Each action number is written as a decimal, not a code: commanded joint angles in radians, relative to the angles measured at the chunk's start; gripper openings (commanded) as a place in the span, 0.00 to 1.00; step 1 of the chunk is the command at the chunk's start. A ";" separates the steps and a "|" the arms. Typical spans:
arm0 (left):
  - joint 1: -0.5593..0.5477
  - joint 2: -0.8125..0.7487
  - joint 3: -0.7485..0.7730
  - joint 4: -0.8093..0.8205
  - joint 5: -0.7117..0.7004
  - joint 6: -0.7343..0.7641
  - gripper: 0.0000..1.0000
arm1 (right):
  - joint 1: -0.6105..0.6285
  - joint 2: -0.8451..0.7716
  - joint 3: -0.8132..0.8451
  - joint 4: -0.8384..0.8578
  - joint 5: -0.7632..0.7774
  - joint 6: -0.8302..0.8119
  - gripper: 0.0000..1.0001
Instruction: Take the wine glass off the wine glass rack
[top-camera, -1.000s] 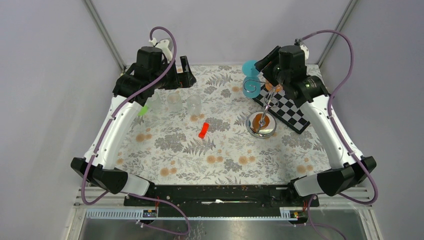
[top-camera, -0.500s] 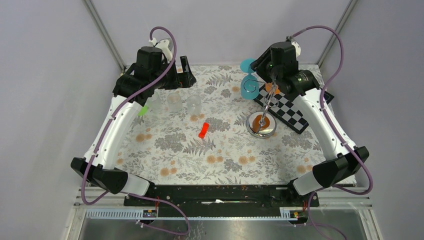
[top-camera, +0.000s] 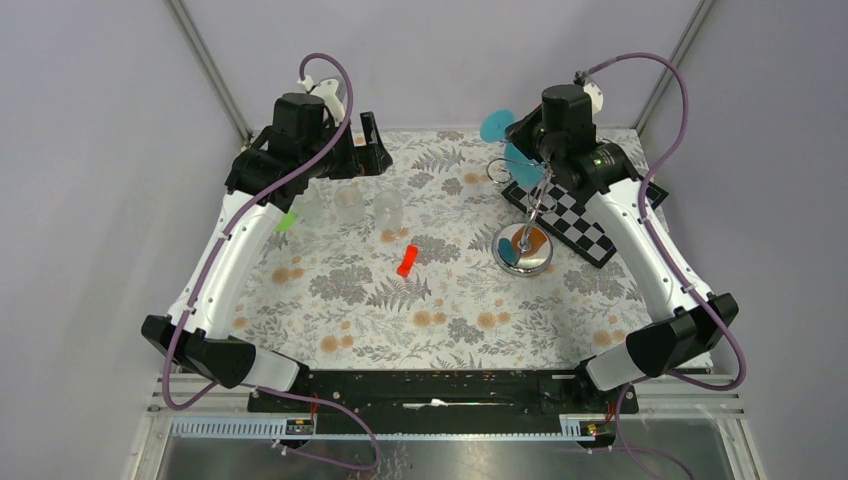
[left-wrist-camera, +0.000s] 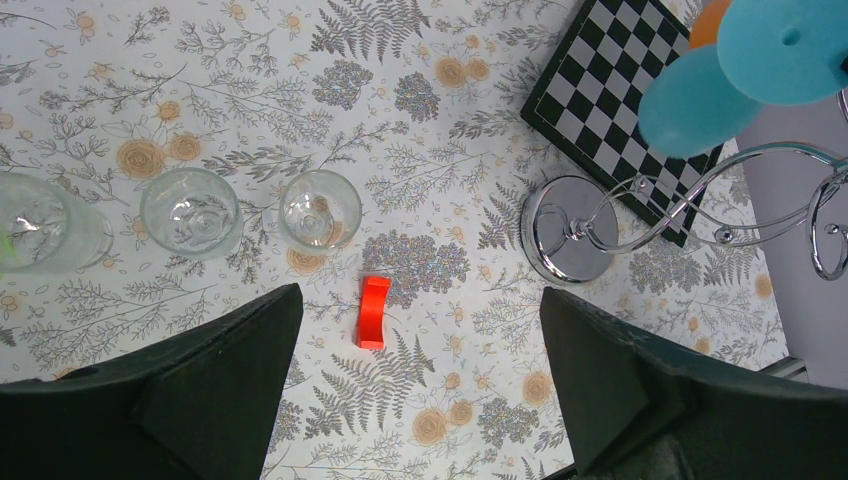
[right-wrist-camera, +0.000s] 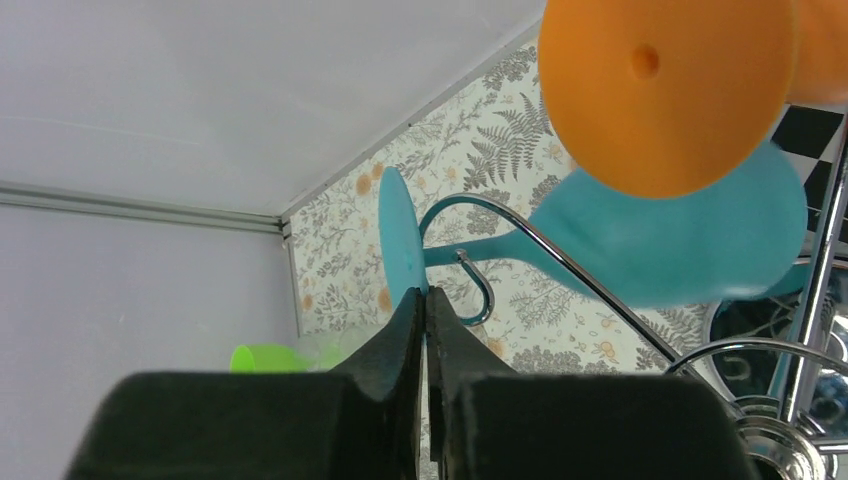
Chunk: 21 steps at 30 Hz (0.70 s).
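Floral tablecloth (top-camera: 380, 330) carries clear glasses (left-wrist-camera: 190, 210) and a red block (left-wrist-camera: 372, 312). Right gripper (right-wrist-camera: 424, 295) pinches the teal wine glass (right-wrist-camera: 690, 240) by its foot, with an orange glass (right-wrist-camera: 670, 90) crowding the wine glass rack (left-wrist-camera: 700, 190); left gripper (left-wrist-camera: 420, 300) gapes wide.

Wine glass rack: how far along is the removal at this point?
Done: the right gripper is shut on the foot of the teal wine glass. In hand: only that grip; the stem appears to sit in the wire loop of the rack, so the glass is not off yet. Left: draw it out of the loop and away. The left gripper hangs open, uninvolved.
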 joint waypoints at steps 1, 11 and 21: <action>0.004 -0.045 0.001 0.056 -0.003 0.013 0.99 | 0.010 -0.042 -0.035 0.096 0.044 0.015 0.00; 0.004 -0.058 -0.010 0.057 -0.007 0.015 0.99 | 0.007 -0.122 -0.128 0.220 0.056 0.057 0.00; 0.003 -0.062 -0.011 0.057 -0.005 0.019 0.99 | -0.038 -0.120 -0.135 0.251 0.023 0.113 0.00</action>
